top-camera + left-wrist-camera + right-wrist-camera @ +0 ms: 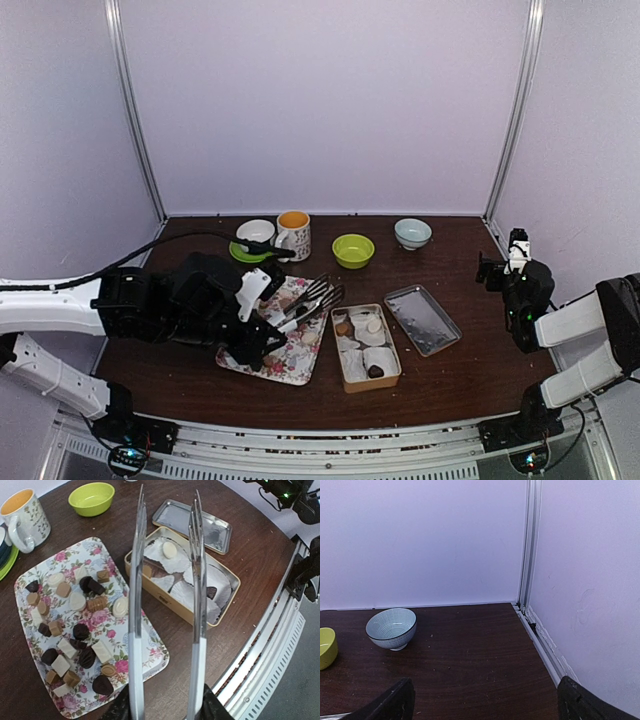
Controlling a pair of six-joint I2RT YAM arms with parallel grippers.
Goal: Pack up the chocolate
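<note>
Several chocolate pieces (75, 620), dark, light brown and cream-white, lie on the floral tray (150, 650), which also shows in the top view (300, 365). The tan tin (165, 600) beside it holds paper cups with a white piece (170, 550) and a dark piece (211, 592). My left gripper (167, 710) is shut on the metal tongs (137, 605). Their two arms stand apart over the floral tray, with nothing between the tips. My right gripper (485, 705) hangs open and empty at the far right (505, 275).
The tin's lid (422, 318) lies right of the tin (366, 347). Along the back stand a white cup on a green saucer (255, 235), a mug (294, 235), a yellow-green bowl (353, 250) and a blue-white bowl (391, 628). Walls close in the back and sides.
</note>
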